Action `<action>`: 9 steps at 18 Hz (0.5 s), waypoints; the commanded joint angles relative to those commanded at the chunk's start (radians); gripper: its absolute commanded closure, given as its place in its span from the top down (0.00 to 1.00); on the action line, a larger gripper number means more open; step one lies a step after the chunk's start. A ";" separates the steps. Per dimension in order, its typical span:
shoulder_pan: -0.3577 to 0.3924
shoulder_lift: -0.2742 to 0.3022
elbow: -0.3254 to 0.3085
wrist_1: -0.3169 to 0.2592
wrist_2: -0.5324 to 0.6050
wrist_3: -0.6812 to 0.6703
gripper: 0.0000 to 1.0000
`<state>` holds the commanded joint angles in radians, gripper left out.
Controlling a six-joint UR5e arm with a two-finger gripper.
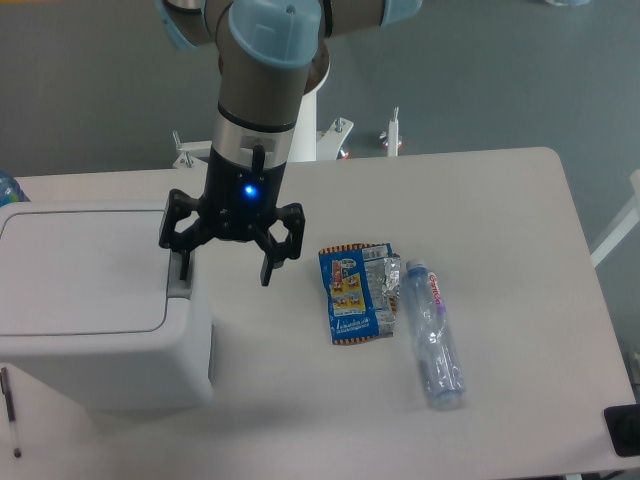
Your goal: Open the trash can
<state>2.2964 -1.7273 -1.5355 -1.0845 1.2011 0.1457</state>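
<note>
While the trash can (pixel 95 300) sits at the left edge of the white table (pixel 500 220) with its flat lid down, the gripper (pixel 226 264) hangs over the bin's right rim with its jaws spread wide apart and nothing between them. One finger (pixel 186 262) points down at the grey tab on the lid's right edge, though whether it touches cannot be told; the other finger hangs just off the bin's side, above the bare tabletop. A blue light glows on the gripper body. To the right lie a crumpled blue snack wrapper (pixel 357 293) and, just beside it, a clear plastic bottle (pixel 433 335) on its side. A pen (pixel 10 411) lies at the lower left.
</note>
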 joint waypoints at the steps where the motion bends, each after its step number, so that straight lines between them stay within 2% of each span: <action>1: 0.000 0.000 0.000 0.000 0.000 0.000 1.00; 9: -0.002 -0.012 -0.002 0.003 0.000 -0.002 1.00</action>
<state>2.2948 -1.7395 -1.5370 -1.0815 1.2011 0.1442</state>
